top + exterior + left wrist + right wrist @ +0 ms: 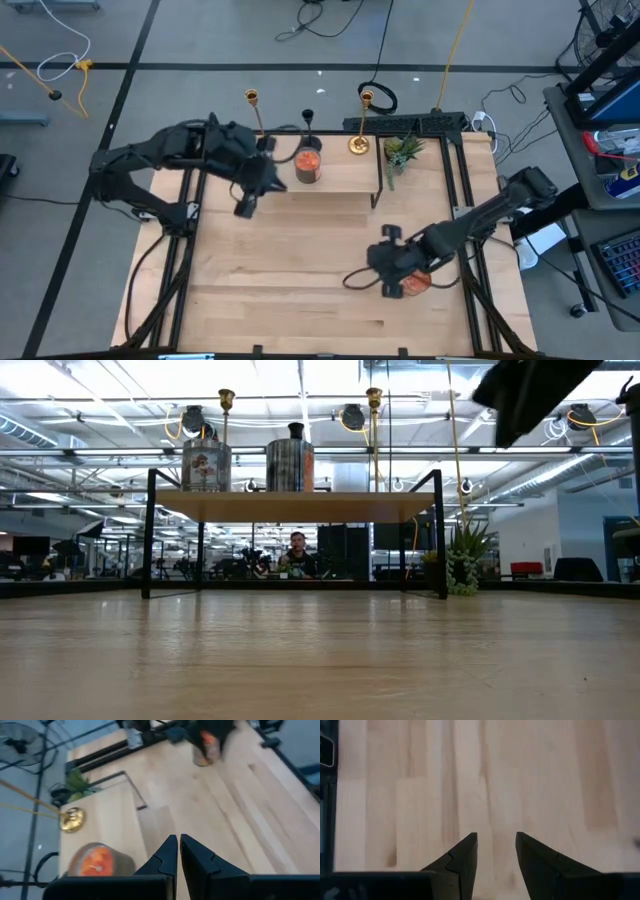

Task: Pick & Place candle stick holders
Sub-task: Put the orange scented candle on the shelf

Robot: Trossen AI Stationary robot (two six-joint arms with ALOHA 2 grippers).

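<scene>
Bare wood of the table (pixel 320 660) fills the near low view; nothing sits on it up close.

Right hand (pixel 392 268) hangs at about 5 o'clock on the table in the high view, fingers (pixel 465 855) apart over bare planks, gripping nothing. An orange-labelled can (pixel 416 283) sits just beside it, touching or not I can't tell.

Left hand (pixel 245 205) is at roughly 10 o'clock, just off the front edge of the shelf (pixel 340 178), its fingers (pixel 167 855) pressed together and empty.

Shelf is a wooden riser on black legs at 12 o'clock. On it:
- left gold candlestick (pixel 254 108), upright, at the shelf's 9 o'clock end; its base is hidden behind the left arm
- black candlestick (pixel 309 125), upright, near shelf centre, just behind a second orange can (pixel 308 165)
- right gold candlestick (pixel 363 125), upright, round base toward the 3 o'clock end

In the low view I see both gold cups (pixel 227 398) and (pixel 374 397) poking above two cans on the shelf top, the black one (pixel 296 430) between them.

Small green plant (pixel 400 152) stands on the table at the shelf's 3 o'clock side, near the right gold base, apart from it.

Person (pixel 297 552) is visible far back in the room, under the shelf line.
</scene>
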